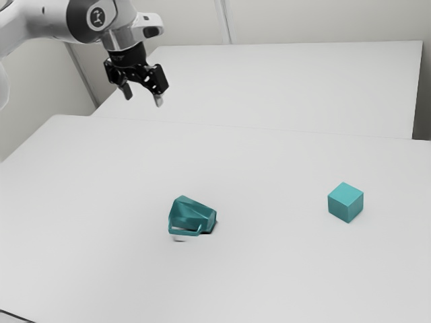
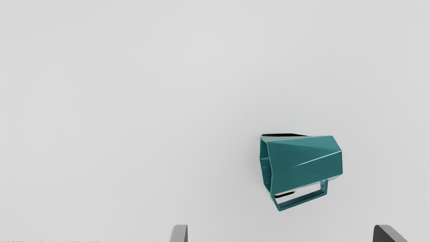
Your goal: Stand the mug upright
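The teal mug (image 1: 192,215) lies on its side on the white worktop (image 1: 269,276), not upright; its open mouth faces the exterior view's left and its base the exterior view's right. Its handle (image 2: 304,202) (an angular loop, in keeping with the faceted body) sticks out sideways, toward the near side of the exterior view. In the wrist view the mug lies beyond the fingertips, closer to midway between them than to the line of either finger, and neither finger touches it. The tool (image 1: 143,96) is well above the worktop and apart from the mug, over toward the exterior view's upper left, its two fingers spread wide with nothing between them. Farther out, toward the exterior view's right, a teal cube (image 1: 345,202) rests on the worktop, well apart from the mug. Behind the worktop is another white surface (image 1: 283,84), with pale walls (image 1: 323,20) beyond it.
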You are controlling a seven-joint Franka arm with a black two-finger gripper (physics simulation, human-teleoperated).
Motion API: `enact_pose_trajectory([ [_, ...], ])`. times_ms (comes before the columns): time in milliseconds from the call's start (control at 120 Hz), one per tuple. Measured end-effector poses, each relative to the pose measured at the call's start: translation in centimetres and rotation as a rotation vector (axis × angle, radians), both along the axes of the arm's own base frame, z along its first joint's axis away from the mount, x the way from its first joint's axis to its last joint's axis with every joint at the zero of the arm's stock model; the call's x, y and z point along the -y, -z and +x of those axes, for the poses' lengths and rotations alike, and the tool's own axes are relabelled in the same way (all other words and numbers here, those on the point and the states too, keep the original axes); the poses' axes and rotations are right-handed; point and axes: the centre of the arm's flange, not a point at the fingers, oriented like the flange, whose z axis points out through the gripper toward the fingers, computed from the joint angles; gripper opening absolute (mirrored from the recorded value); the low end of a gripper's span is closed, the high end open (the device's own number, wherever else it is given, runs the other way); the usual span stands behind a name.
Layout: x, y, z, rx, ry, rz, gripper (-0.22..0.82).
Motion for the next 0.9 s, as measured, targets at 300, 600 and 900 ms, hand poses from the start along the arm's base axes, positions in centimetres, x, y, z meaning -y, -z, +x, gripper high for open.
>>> enact_pose_trajectory([
  [300, -0.4, 0.9, -0.5, -0.040, -0.022, -0.087, 0.60],
  [600, -4.3, 6.3, -2.7, -0.180, -0.153, -0.300, 0.60],
  [900, -8.8, 13.9, -3.8, -0.252, -0.217, -0.442, 0.60],
])
